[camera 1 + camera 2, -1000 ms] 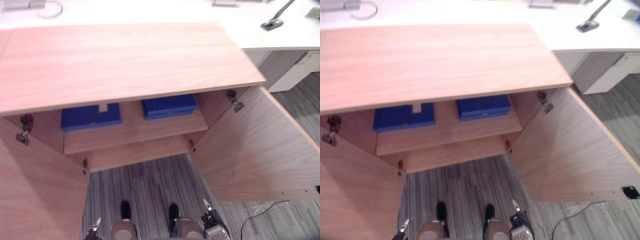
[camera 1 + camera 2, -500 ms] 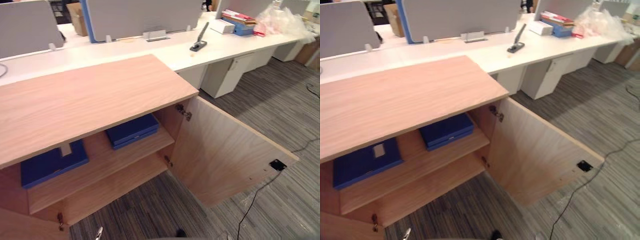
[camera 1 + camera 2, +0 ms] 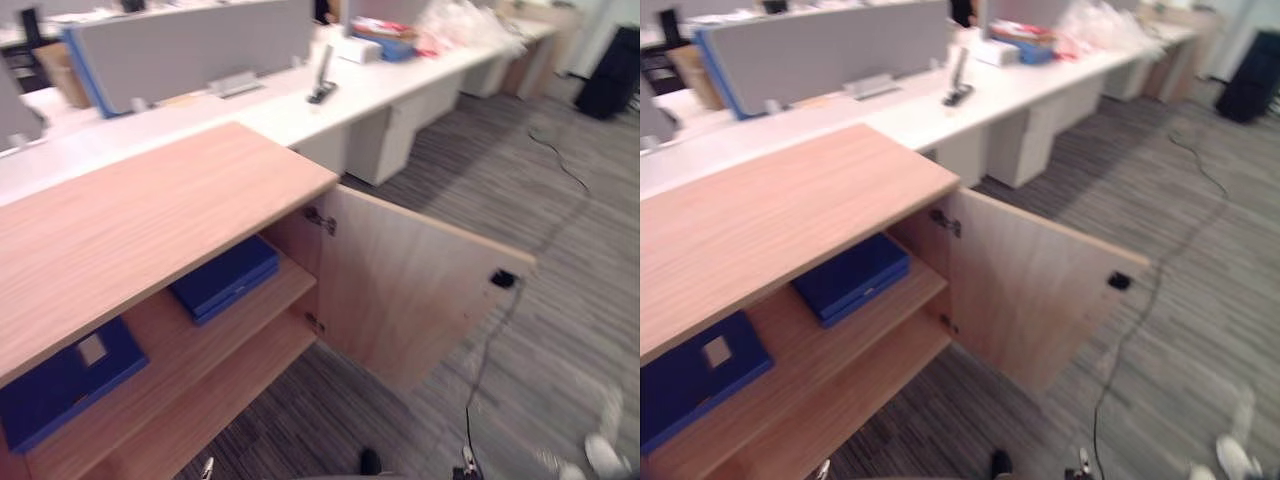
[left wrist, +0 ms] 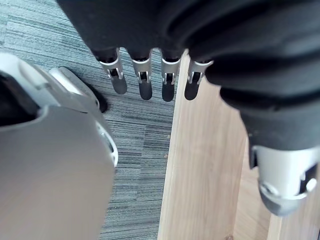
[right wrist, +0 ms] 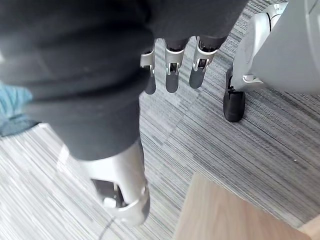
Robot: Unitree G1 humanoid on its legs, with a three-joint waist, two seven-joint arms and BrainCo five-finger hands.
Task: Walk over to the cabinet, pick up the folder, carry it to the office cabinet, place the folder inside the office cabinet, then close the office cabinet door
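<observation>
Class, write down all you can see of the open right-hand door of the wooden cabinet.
The door is a flat panel of light wood grain, seen from its inner face. It stands upright, swung wide open over the grey striped carpet. Two metal hinges join it to the cabinet, one near the top and one lower down. A small dark fitting sits at its free upper corner.

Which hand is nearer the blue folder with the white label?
Left. The left hand hangs before the cabinet, below and right of that folder; the right hand hangs over the carpet farther right, by the open door.
</observation>
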